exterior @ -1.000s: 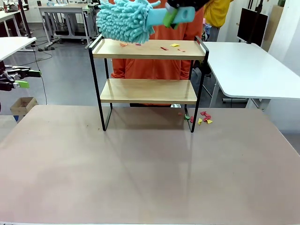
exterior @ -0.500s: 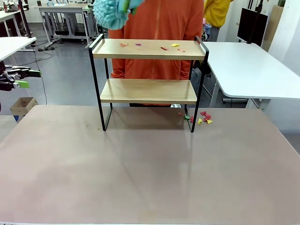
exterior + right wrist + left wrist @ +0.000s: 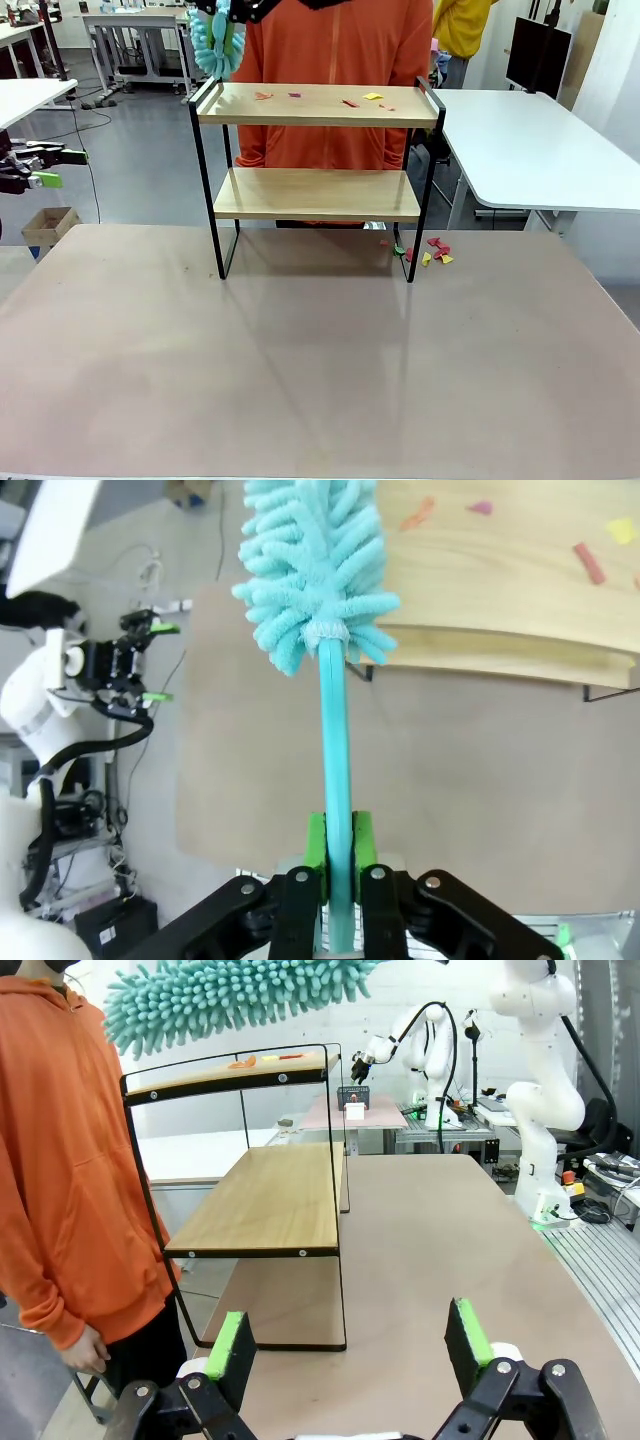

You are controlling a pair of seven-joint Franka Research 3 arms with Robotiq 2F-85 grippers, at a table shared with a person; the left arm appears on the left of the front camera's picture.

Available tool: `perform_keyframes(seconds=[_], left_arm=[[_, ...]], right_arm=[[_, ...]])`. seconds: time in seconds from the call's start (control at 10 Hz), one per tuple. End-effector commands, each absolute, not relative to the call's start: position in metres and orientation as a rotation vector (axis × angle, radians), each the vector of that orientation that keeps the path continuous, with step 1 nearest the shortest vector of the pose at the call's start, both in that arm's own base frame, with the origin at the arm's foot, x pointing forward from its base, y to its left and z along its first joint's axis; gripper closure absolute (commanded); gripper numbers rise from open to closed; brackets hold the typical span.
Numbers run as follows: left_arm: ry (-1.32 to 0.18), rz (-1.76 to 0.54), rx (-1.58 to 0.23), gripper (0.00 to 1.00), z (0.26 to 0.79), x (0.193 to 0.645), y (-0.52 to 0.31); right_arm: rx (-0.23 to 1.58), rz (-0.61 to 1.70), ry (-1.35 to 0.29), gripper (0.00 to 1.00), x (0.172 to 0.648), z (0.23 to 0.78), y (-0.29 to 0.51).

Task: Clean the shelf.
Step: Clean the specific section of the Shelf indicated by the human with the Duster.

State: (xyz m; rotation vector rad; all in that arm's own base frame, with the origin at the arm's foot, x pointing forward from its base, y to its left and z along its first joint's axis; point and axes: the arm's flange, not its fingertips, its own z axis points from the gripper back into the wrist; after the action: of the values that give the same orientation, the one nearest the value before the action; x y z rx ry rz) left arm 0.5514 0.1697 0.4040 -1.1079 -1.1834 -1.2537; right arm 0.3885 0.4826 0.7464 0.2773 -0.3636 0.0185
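Brown table (image 3: pixel 300 380) carries the shelf (image 3: pixel 318 195); above its left end the right gripper (image 3: pixel 338 835) clamps a duster (image 3: pixel 315 570) by the handle, while the left gripper (image 3: pixel 350 1342) gapes empty, well apart.

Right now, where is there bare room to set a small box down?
The shelf has its lower board bare end to end; the table in front of its legs is bare too. Crowded: coloured scraps lie on the top board, the teal duster hangs at its left end, and more scraps lie by the right legs.
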Motion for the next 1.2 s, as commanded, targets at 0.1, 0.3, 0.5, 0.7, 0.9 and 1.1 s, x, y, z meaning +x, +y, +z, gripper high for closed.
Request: perform_keyframes(seconds=[0.1, 0.3, 0.5, 0.7, 0.9, 1.1], left_arm=[[-1.18, -1.258, -1.103, 0.0, 0.407, 0.549, 0.167], [-1.18, -1.258, -1.103, 0.0, 0.407, 0.549, 0.167], [-1.18, -1.258, -1.103, 0.0, 0.407, 0.549, 0.167], [-1.18, -1.258, -1.103, 0.0, 0.407, 0.549, 0.167], [-1.18, -1.258, -1.103, 0.0, 0.407, 0.549, 0.167], [-1.18, -1.258, -1.103, 0.0, 0.407, 0.549, 0.167]], right_arm=[[0.215, -0.041, -0.397, 0.87, 0.396, 0.756, 0.504], [0.2, -0.038, -0.381, 0.87, 0.396, 0.744, 0.508], [0.168, -0.028, -0.329, 0.87, 0.401, 0.726, 0.516], [0.17, -0.014, -0.293, 0.87, 0.405, 0.713, 0.523], [0.165, 0.012, -0.301, 0.87, 0.401, 0.698, 0.509], [0.165, 0.012, -0.301, 0.87, 0.401, 0.698, 0.509]])
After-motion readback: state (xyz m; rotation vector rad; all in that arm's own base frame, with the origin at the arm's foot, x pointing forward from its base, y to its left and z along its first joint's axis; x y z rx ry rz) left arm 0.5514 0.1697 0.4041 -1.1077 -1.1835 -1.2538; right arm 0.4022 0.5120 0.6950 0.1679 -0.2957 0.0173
